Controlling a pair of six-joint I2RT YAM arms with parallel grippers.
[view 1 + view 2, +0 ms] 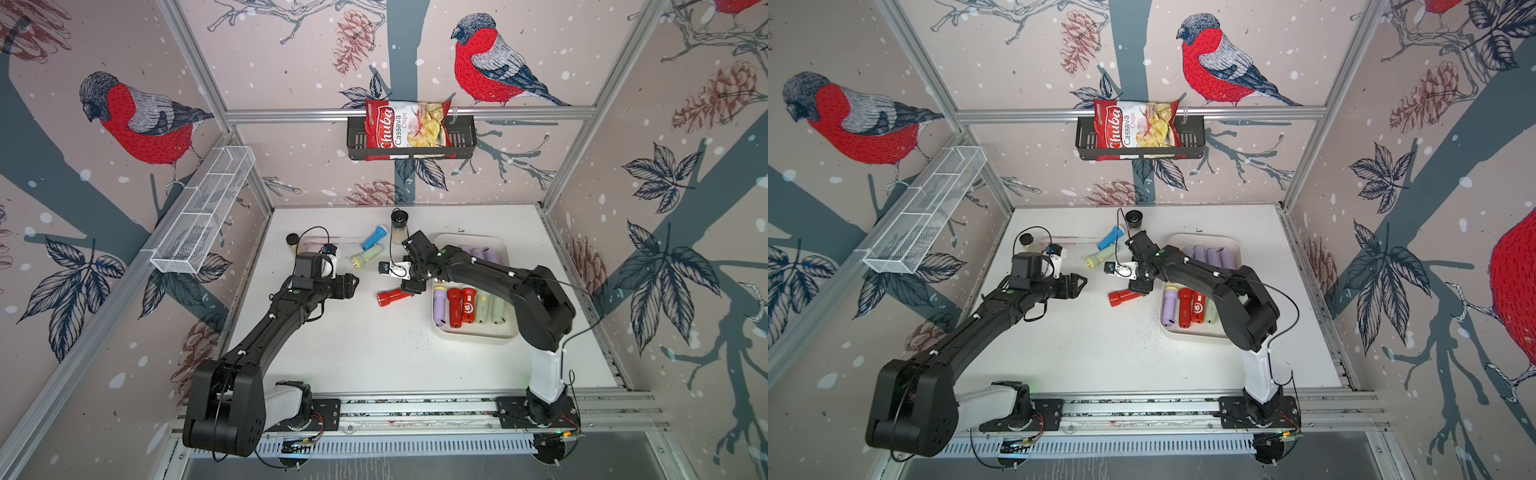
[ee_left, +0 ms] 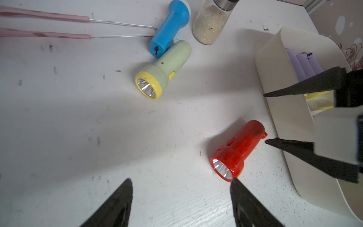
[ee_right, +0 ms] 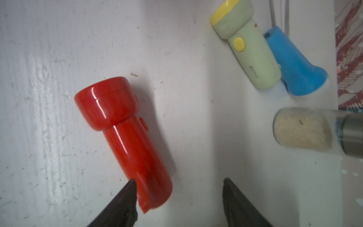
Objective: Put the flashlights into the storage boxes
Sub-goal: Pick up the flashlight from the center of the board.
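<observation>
Right now the red flashlight (image 1: 392,297) lies on its side on the white surface (image 1: 374,353), just outside the cream storage box (image 1: 473,337). Its lens end points away from the box and its tail toward it. The right hand (image 3: 179,181) hangs over that tail with its jaws apart. In the right wrist view one finger (image 3: 121,202) overlaps the edge of the tail while the other stands over bare surface, so nothing is gripped. The left hand (image 2: 180,179) is spread wide and empty, raised well above the surface to the left of the flashlight's lens end. In the left wrist view one of its fingertips (image 2: 245,200) appears just beside the lens.

Further back, a pale green flashlight (image 1: 368,255) with a yellow head and a blue flashlight (image 1: 374,237) lie against each other on the surface. Near them stands a clear spice jar (image 1: 400,226) of pale grains. A second jar (image 1: 292,241) stands toward the left rear, with a pink-handled wire tool (image 2: 59,19) lying between the two jars.

Inside the storage box, a row of flashlights (image 1: 468,305) lies side by side at the near end: one lilac, two red, two pale green. More lilac flashlights (image 1: 484,253) fill the far end (the right arm crosses over them, so their number cannot be told).
</observation>
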